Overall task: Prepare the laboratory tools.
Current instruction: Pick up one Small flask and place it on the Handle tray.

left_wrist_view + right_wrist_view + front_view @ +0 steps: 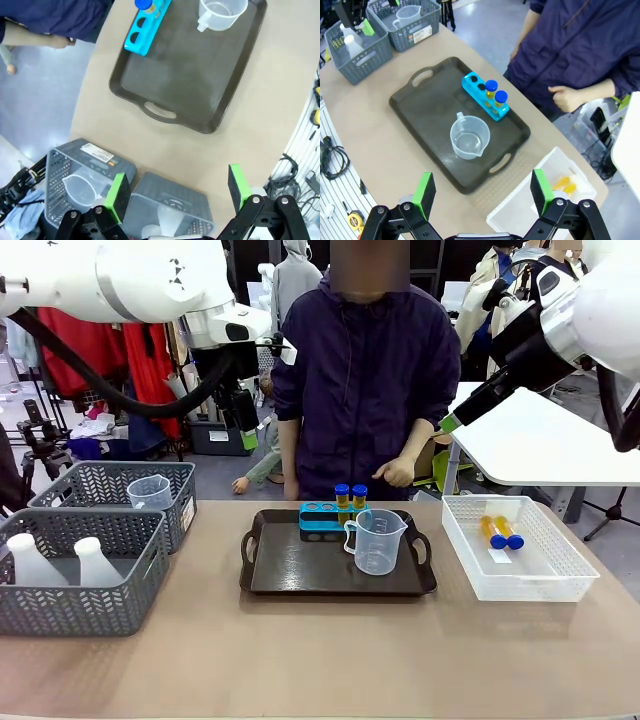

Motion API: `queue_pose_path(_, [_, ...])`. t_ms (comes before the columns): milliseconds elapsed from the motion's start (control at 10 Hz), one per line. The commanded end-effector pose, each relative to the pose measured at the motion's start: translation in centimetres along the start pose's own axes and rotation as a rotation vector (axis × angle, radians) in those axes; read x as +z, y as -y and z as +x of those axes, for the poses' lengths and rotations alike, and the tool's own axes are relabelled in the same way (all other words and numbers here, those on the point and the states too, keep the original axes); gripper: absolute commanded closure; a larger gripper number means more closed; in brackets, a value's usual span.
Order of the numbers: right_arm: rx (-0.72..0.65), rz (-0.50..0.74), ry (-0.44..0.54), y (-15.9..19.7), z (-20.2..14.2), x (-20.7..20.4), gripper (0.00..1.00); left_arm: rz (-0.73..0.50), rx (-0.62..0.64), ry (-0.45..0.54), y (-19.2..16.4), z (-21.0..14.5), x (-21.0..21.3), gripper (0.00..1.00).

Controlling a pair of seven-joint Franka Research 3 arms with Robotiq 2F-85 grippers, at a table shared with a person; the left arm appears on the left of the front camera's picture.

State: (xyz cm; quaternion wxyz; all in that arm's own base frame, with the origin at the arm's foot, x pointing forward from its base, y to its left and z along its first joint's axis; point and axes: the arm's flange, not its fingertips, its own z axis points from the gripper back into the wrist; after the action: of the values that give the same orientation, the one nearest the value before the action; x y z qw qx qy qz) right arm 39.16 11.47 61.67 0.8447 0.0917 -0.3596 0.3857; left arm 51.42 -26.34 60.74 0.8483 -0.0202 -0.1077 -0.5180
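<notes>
**Lab prep: about half done, both grippers idle**

Two amber tubes [351, 496] stand upright in the blue rack [322, 522], centre frame, at the far edge of the dark tray [290, 565]. The rack's other holes are empty. The clear beaker [376, 542] sits on the tray, just right of the rack and nearer the camera. The other two tubes [501, 532] lie flat in the white basket [560, 585], right of frame. Two whitish flasks [95, 562] are in the near grey basket [85, 605], lower left. A second beaker [150, 492] is in the rear grey basket [90, 485].

Left gripper [177, 190]: jaws fully apart, nothing between them, high over the gap between the grey baskets and the tray. Right gripper [482, 187]: jaws wide, empty, high off to the right of the tray. The person's hand [398, 472] is loosely closed behind the tray, touching nothing.

My read:
- **Done:** two tubes racked, beaker placed.
- **Left:** two tubes from the white basket into the rack, plus a flask onto the tray. The left arm looks best placed for the flask.
</notes>
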Motion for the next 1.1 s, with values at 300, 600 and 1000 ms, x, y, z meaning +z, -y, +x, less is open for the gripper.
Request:
queue_pose_path(300, [0.002, 0.011, 0.007, 0.1, 0.0, 0.0, 0.0, -0.093, 0.028, 0.016, 0.3, -3.7, 2.0, 0.0])
queue_pose_path(600, [0.002, 0.011, 0.007, 0.1, 0.0, 0.0, 0.0, -0.056, 0.34, -0.013, -0.3, -10.4, 3.4, 0.0])
queue_pose_path(1000, [0.002, 0.011, 0.007, 0.1, 0.0, 0.0, 0.0, 0.05, 0.633, -0.094, -3.9, -19.3, 1.1, 0.0])
